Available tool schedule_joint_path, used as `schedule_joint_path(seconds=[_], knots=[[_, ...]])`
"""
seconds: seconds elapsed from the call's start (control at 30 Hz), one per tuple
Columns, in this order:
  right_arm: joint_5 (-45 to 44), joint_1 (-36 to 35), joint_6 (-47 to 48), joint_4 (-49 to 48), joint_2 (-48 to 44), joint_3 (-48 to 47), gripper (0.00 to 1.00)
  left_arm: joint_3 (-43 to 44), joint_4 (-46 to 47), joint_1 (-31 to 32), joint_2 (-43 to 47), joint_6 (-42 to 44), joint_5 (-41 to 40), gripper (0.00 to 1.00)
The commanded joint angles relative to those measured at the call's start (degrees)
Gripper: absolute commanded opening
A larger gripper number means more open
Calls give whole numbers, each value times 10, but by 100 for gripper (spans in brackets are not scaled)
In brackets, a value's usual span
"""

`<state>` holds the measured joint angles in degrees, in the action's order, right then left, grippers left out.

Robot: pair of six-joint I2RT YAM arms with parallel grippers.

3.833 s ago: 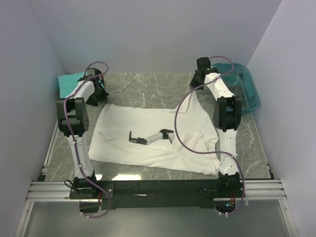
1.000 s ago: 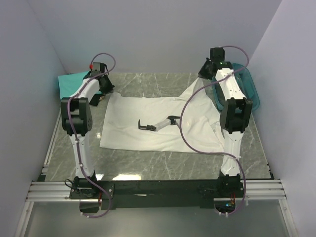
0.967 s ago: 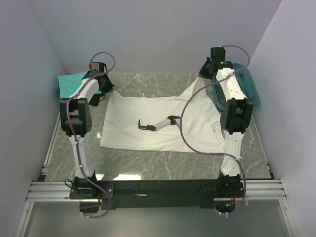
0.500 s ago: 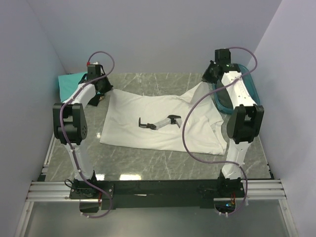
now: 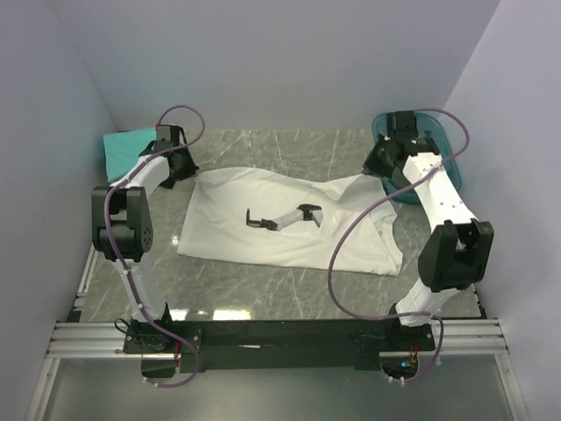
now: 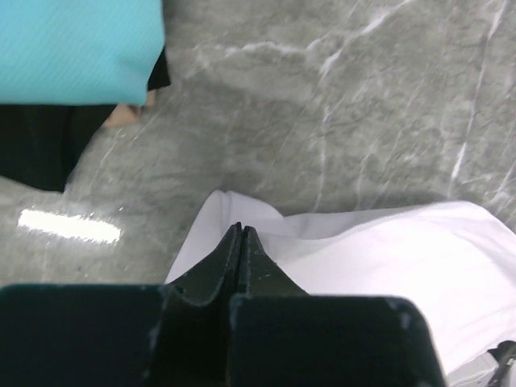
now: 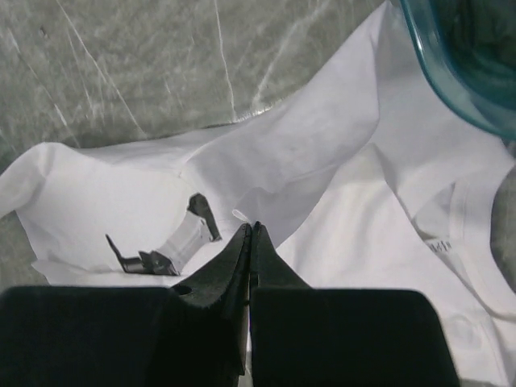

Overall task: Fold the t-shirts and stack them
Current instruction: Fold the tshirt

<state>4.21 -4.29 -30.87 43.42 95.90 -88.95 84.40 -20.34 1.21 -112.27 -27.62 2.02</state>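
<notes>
White t-shirt (image 5: 230, 230) is lying spread at centre frame.
Left gripper (image 6: 239, 234), jaws together, is seemingly pinching its upper-left corner; right gripper (image 7: 251, 232), also closed, is pinching its upper-right side.

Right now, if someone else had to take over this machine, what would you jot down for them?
Left end effector: shut, pinching the far-left corner of the white t-shirt.
Right end effector: shut on the same shirt's far-right edge, beside the teal plastic tub.
White t-shirt: spread out, print up, not yet folded.
Done: the teal t-shirt sits folded on the black t-shirt at the far-left corner.
Left: fold the white one and add it to that stack.
</notes>
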Motion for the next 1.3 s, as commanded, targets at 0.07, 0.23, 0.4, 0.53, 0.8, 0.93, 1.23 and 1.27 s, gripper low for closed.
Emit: schedule_joint_path(seconds=[0.07, 0.23, 0.4, 0.53, 0.8, 0.93, 1.23, 1.27], knots=[[-4, -11, -16, 15, -86, 62, 0, -29, -23, -2, 50, 26, -18, 0], [-9, -21, -34, 28, -136, 121, 0, -58, -37, -2, 65, 40, -54, 0], [-18, -33, -53, 40, -179, 163, 0, -68, -58, -2, 74, 52, -87, 0], [-26, -48, -69, 47, -203, 185, 0, -78, -69, -2, 81, 56, -107, 0], [-57, -79, -108, 63, -252, 234, 0, -107, -74, -2, 118, 42, -126, 0], [-66, -87, -124, 69, -279, 263, 0, -131, -73, -2, 137, 39, -135, 0], [-73, -88, -132, 79, -312, 306, 0, -178, -78, -2, 188, 26, -144, 0], [-74, -90, -132, 80, -311, 308, 0, -181, -80, -1, 192, 25, -145, 0]])
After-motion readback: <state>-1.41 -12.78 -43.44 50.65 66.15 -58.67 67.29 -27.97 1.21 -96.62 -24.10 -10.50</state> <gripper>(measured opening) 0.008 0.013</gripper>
